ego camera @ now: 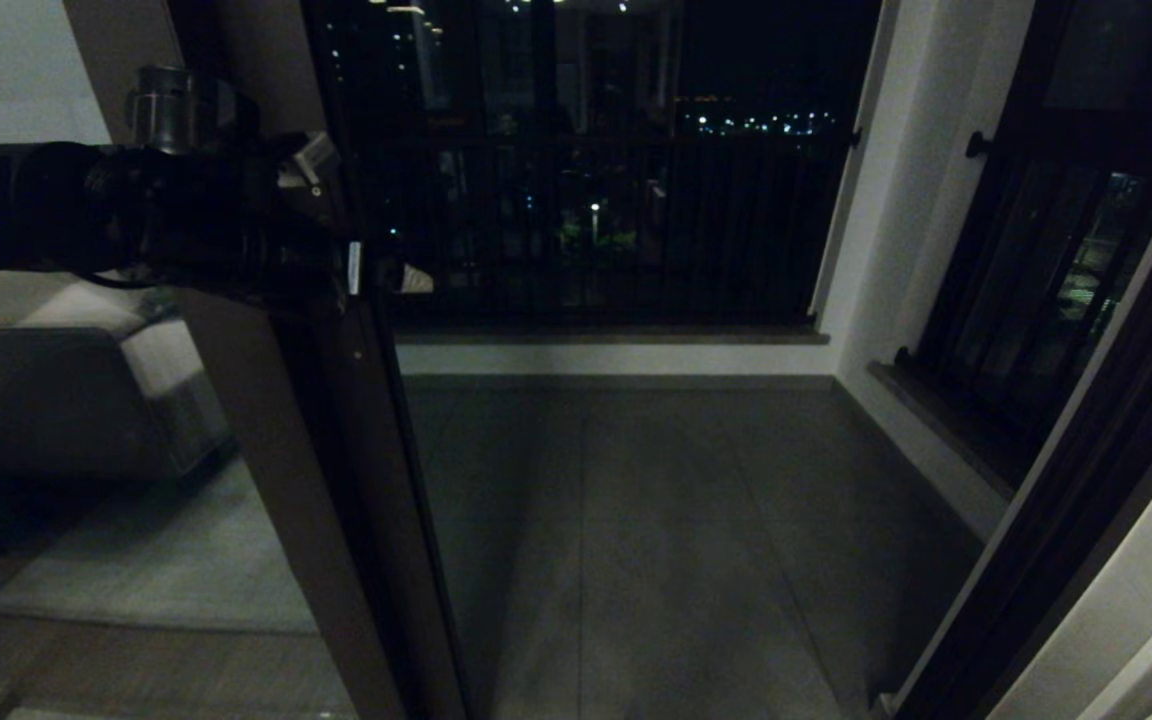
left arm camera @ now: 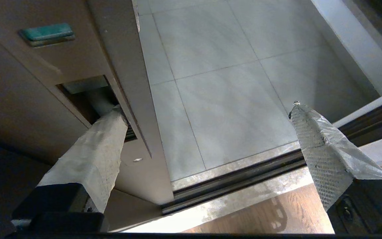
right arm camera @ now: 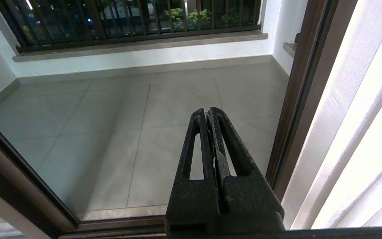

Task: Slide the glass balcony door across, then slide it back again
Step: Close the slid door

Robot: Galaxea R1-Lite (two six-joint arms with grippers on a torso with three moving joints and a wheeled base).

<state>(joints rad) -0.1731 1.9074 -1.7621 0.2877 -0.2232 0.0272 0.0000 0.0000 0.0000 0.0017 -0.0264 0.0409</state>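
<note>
One finger (left arm camera: 101,146) only is seated in the recessed handle (left arm camera: 88,96) of the glass balcony door (ego camera: 326,480), which is seen at the left of a wide doorway onto the balcony floor (ego camera: 656,520). The left gripper (ego camera: 381,275) is spread wide, nothing being clamped (its other finger hangs in free air), so the hooked finger could be pulled out of the recess if the push is angled off the track (left arm camera: 237,179). The right gripper (right arm camera: 210,114) is kept pressed together, empty, well apart from the door.

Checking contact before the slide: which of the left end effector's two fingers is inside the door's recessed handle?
The paper-wrapped finger, its tip in the recessed handle of the glass balcony door; the foil-wrapped finger hangs free over the floor tiles.
</note>
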